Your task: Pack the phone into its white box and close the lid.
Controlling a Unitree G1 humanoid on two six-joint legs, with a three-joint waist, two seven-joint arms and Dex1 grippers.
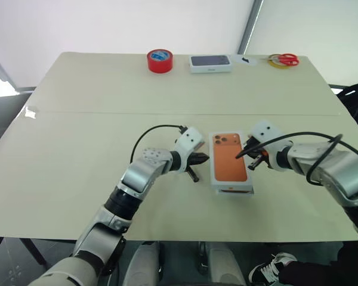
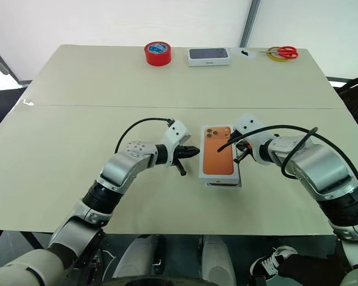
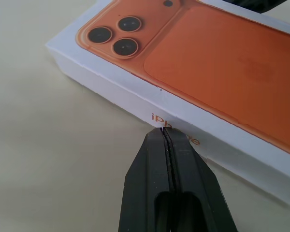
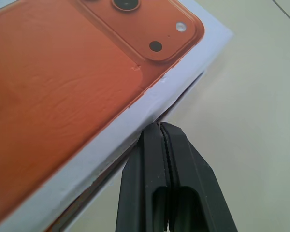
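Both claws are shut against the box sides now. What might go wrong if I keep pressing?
1. In the right wrist view the lid sits raised on that side, with a dark gap under its edge; pushing with the right claw may cock it further rather than seat it.
2. The left claw presses the opposite side wall; uneven force could slide the white box across the table.

The lid (image 1: 231, 164) is white, printed with an orange phone picture with three dark lenses; orange lettering marks its side. The worktop (image 1: 95, 119) is beige, both end effectors' fingers black.
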